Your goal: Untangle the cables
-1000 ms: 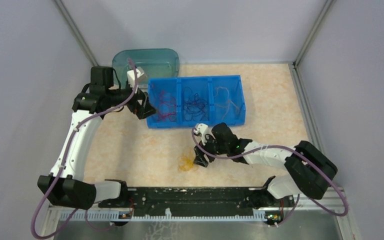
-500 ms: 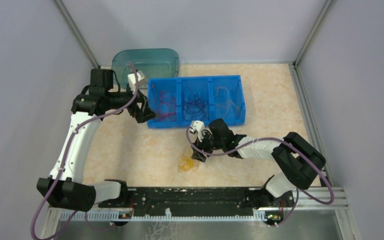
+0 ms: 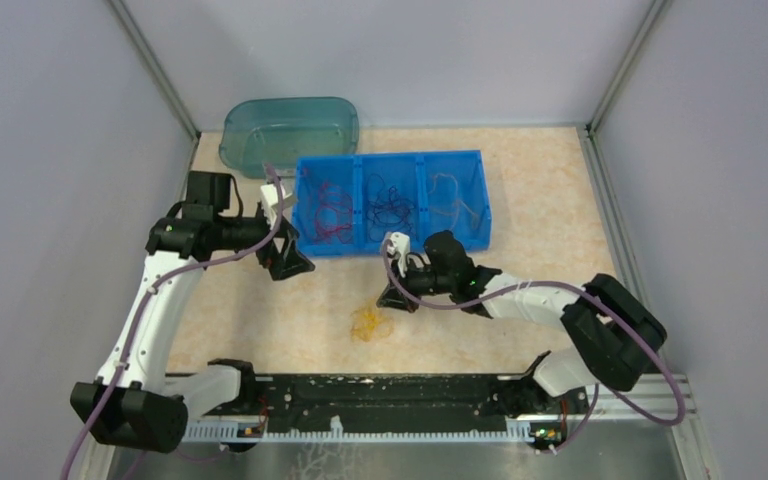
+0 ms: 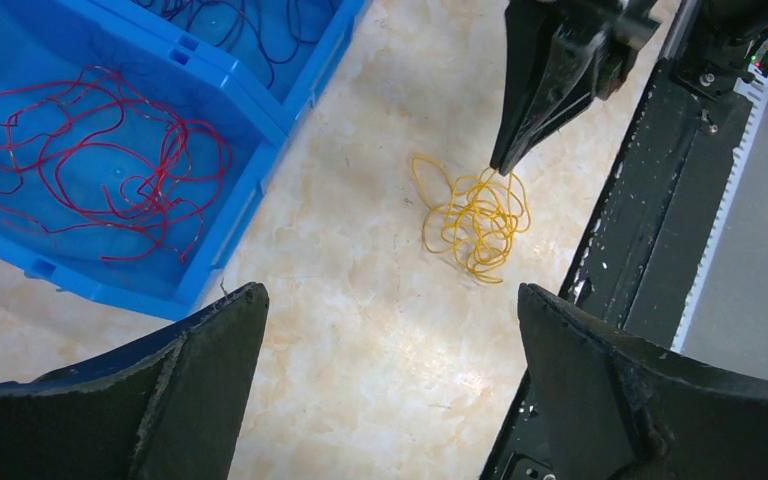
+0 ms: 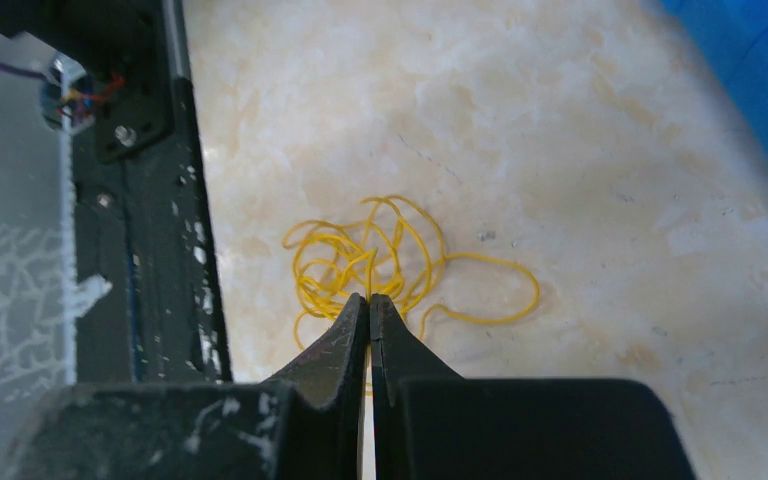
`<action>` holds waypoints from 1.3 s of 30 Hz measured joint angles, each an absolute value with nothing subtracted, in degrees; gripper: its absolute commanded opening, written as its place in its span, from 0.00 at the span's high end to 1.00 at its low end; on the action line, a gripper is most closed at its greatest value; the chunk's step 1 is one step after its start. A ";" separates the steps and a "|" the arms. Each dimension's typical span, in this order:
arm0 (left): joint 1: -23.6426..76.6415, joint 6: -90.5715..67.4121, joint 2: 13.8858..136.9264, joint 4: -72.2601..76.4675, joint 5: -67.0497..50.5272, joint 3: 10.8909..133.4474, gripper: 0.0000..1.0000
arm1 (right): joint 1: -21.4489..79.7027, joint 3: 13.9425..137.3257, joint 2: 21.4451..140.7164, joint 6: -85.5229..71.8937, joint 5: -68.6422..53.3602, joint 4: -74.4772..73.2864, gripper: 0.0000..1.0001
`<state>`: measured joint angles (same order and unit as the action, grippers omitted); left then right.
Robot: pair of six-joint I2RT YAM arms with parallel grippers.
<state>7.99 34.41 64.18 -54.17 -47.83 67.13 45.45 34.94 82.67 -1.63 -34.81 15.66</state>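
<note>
Status: yellow cables [image 3: 368,322] lie in a loose clump on the table [image 3: 260,310], between the blue bin [image 3: 390,159] and the black base rail [image 3: 380,392], closer to the rail and touching neither. The right gripper [image 3: 392,298] has its fingers pressed together, tips at the clump's far edge; can't tell if a strand is pinched. The left gripper [image 3: 286,262] is spread wide, hovering off the bin's near-left corner. In the bin, red cables [image 3: 326,215] fill the left compartment and dark cables [image 3: 392,205] the middle. Bare table lies left and right of the clump.
</note>
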 measured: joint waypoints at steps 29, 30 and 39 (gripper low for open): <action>13.65 42.96 59.44 -52.25 -60.51 55.33 0.32 | 51.42 42.85 78.87 -21.37 -39.51 38.11 1.00; 13.80 43.00 59.42 -52.25 -60.71 55.33 0.35 | 51.66 42.98 79.18 -21.56 -39.55 38.22 1.00; 15.97 43.22 58.76 -51.79 -61.08 53.93 0.73 | 53.01 43.24 80.60 -22.81 -39.75 39.48 1.00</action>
